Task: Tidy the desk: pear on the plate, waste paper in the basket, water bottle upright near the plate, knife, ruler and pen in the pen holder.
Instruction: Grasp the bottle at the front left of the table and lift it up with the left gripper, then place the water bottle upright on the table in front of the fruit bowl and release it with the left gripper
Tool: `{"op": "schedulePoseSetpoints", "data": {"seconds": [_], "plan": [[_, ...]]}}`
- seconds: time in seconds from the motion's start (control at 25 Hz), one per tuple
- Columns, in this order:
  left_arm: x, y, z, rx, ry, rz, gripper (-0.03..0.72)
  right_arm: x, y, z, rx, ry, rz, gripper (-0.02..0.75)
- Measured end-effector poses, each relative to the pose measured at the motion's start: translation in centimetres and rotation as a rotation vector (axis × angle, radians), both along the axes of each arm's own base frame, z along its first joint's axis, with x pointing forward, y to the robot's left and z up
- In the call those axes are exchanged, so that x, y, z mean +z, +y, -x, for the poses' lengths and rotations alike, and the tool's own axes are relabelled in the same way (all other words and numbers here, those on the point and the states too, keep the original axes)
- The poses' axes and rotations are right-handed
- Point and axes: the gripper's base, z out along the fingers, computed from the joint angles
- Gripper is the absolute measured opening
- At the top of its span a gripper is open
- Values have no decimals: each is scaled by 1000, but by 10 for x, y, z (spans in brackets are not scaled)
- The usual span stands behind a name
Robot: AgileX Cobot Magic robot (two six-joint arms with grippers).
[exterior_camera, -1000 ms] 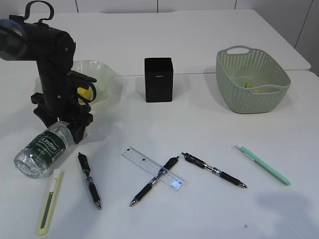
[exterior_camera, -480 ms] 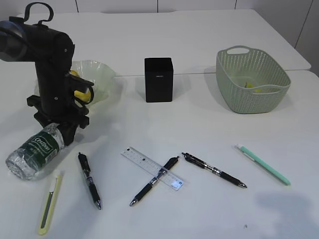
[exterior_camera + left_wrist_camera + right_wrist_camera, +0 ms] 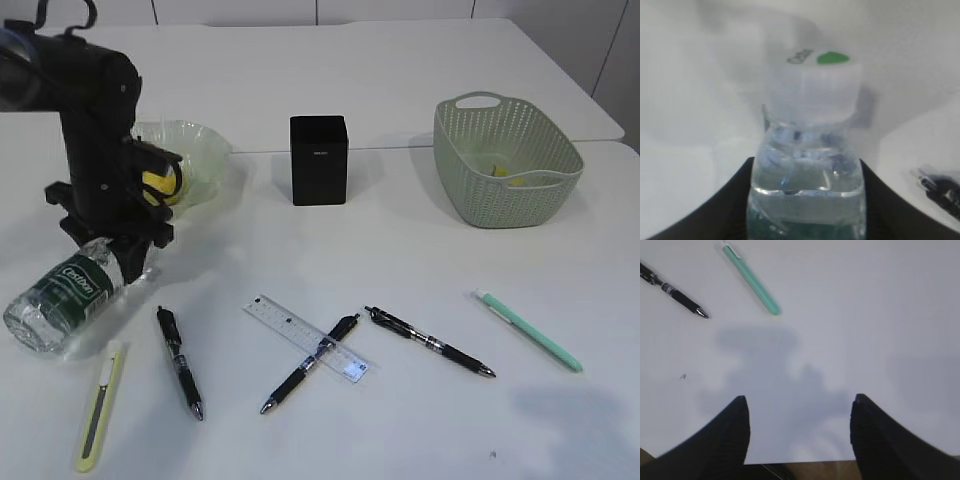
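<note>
Left gripper (image 3: 125, 262) clamped on bottle (image 3: 62, 293) neck, near desk's left edge. Bottle tilted, base low-left, cap toward the plate (image 3: 190, 150). Right gripper (image 3: 799, 432) open, empty, well apart.

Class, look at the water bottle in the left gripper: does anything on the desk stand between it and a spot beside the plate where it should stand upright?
Nothing visible does. The water bottle lies tilted in the left gripper, and the plate sits just behind; the desk between them shows bare.
</note>
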Motion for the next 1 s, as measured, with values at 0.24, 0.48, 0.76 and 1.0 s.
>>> {"op": "schedulePoseSetpoints", "data": {"seconds": [0.24, 0.48, 0.76, 1.0], "plan": [[78, 4, 11, 21, -168, 51, 340, 0, 0, 0, 0, 0, 0, 496], [160, 8, 41, 46, -332, 141, 340, 0, 0, 0, 0, 0, 0, 496], [260, 24, 100, 18, -713, 250, 340, 0, 0, 0, 0, 0, 0, 496], [264, 39, 145, -29, -953, 282, 340, 0, 0, 0, 0, 0, 0, 496]]}}
